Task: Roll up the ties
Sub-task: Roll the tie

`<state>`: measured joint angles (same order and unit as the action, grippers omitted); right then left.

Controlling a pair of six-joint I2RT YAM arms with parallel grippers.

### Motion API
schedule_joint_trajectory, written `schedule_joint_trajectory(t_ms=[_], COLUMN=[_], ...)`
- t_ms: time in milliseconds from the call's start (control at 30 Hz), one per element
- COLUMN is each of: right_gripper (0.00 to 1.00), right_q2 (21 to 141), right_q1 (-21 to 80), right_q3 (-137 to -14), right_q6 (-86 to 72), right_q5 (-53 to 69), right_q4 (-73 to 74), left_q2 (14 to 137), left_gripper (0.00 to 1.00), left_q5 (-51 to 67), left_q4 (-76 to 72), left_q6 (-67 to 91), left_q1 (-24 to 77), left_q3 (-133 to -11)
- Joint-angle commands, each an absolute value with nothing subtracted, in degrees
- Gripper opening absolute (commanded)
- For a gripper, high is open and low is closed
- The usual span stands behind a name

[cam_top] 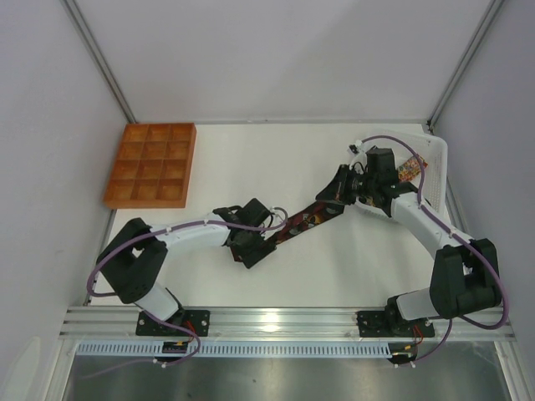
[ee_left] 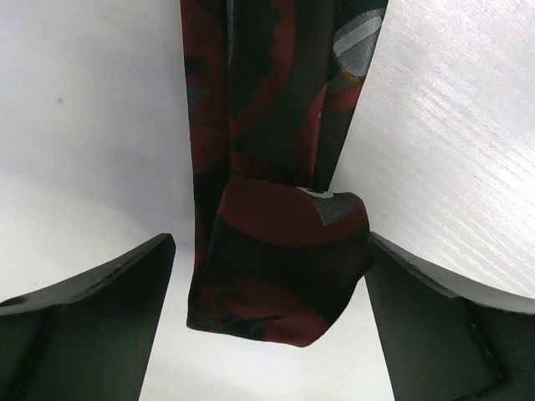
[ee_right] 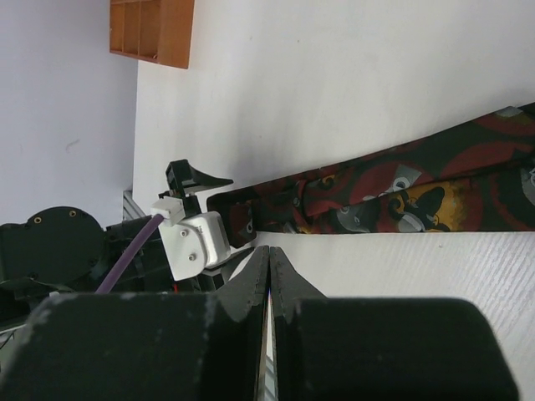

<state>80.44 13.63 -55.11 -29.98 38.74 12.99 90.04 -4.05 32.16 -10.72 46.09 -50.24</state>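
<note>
The top external view shows a long, narrow maroon-and-black patterned fabric necktie [cam_top: 308, 220] lying diagonally across the middle of the white table [cam_top: 251, 159], running from lower left to upper right between the two arms. The left gripper [cam_top: 269, 236] sits at the necktie's lower-left end with its jaws spread wide. In the left wrist view that end [ee_left: 280, 267] is folded over on itself and lies between the two black fingers [ee_left: 92, 317], the right one of which meets its edge. This looks like the start of a roll, with the gripper straddling the fold, probably ready to pinch it and turn it over again. The right gripper [cam_top: 341, 190] hovers over the upper-right stretch of the necktie. In the right wrist view its jaws are pressed together with nothing visible between them, and the tips [ee_right: 269, 255] appear just beside the near edge of the necktie [ee_right: 393, 188]. It stays well above the fabric, so it is not steadying the strip. The orange compartment tray [cam_top: 150, 164] waits at the upper left, well apart. A white mesh basket [cam_top: 440, 167] sits at the upper right edge with something colourful inside.
</note>
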Motion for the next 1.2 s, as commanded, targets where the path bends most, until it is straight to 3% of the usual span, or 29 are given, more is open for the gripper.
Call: schedule_joint_trajectory(t_ms=[0,233,500,700,767,967,1167], right_gripper=[0.04,0.03,0.03,0.02,0.02,0.02,0.01], right_q2=[78.7,78.3,77.9,78.0,78.1,79.1,79.9], right_q1=[13.6,13.6,13.7,14.2,14.4,16.3,17.7], right_q3=[-54.6,-54.7,-54.4,-54.6,-54.7,-54.8,-55.3], right_q6=[-30.1,-29.7,-30.5,-30.8,-31.0,-31.7,-32.1], right_q5=[40.1,39.9,39.7,39.6,39.6,39.0,38.6], right_q4=[10.9,11.6,10.9,10.6,10.3,9.5,8.7], left_q2=[91.8,92.0,92.1,91.4,91.0,90.0,90.4], left_gripper=[0.96,0.87,0.59,0.44,0.46,0.75,0.8], left_q5=[-3.7,-1.8,-3.5,-5.7,-5.7,-7.0,-8.4], left_q4=[30.5,29.4,30.8,31.7,31.9,33.0,38.7], left_q6=[-12.7,-12.2,-12.0,-11.6,-11.3,-9.8,-7.9], left_q1=[45.3,43.6,42.5,42.5,42.5,42.5,40.3], left_q3=[-49.9,-49.0,-49.6,-49.9,-49.9,-50.4,-53.6])
